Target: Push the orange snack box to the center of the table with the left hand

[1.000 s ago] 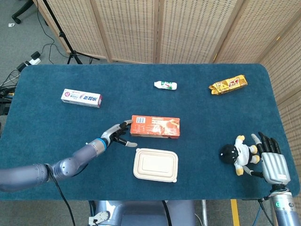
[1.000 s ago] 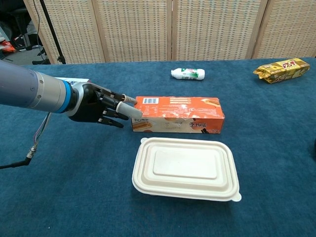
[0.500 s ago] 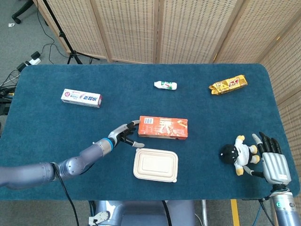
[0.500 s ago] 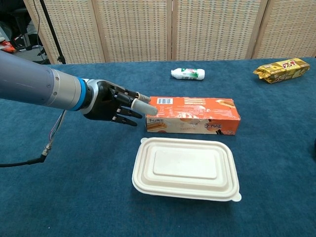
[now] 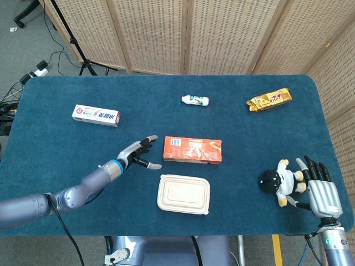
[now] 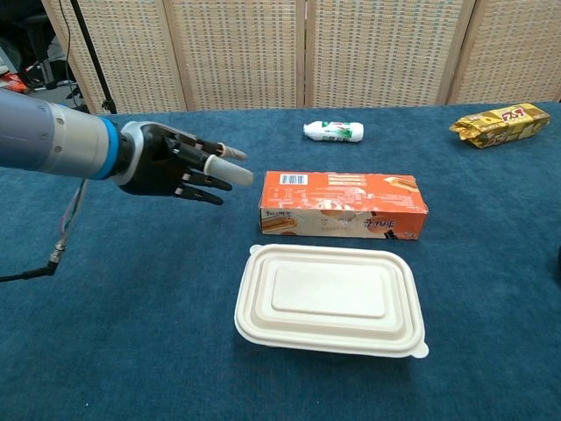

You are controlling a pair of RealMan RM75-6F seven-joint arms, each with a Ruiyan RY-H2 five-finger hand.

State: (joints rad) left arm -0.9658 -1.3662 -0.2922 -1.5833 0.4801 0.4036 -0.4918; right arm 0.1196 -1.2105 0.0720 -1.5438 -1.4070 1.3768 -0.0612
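Note:
The orange snack box [image 5: 192, 149] [image 6: 343, 204] lies flat near the middle of the blue table [image 5: 66, 144], its long side running left to right. My left hand [image 5: 138, 154] [image 6: 180, 169] is open just left of the box, fingers spread and pointing at its left end, a small gap apart from it. At the table's front right corner my right hand [image 5: 320, 185] rests open with fingers extended, beside a small toy; the chest view does not show it.
A white lidded food container [image 5: 183, 194] [image 6: 330, 299] sits directly in front of the box. A toothpaste box [image 5: 96, 114] lies far left, a small white bottle [image 5: 195, 100] [image 6: 333, 132] at the back, a gold snack pack [image 5: 269, 100] [image 6: 497, 123] back right, a panda toy [image 5: 281, 180] front right.
The box slid right to the table's middle under my left hand's push. The hand has since drawn back left and lost contact with it. The right hand has stayed still.

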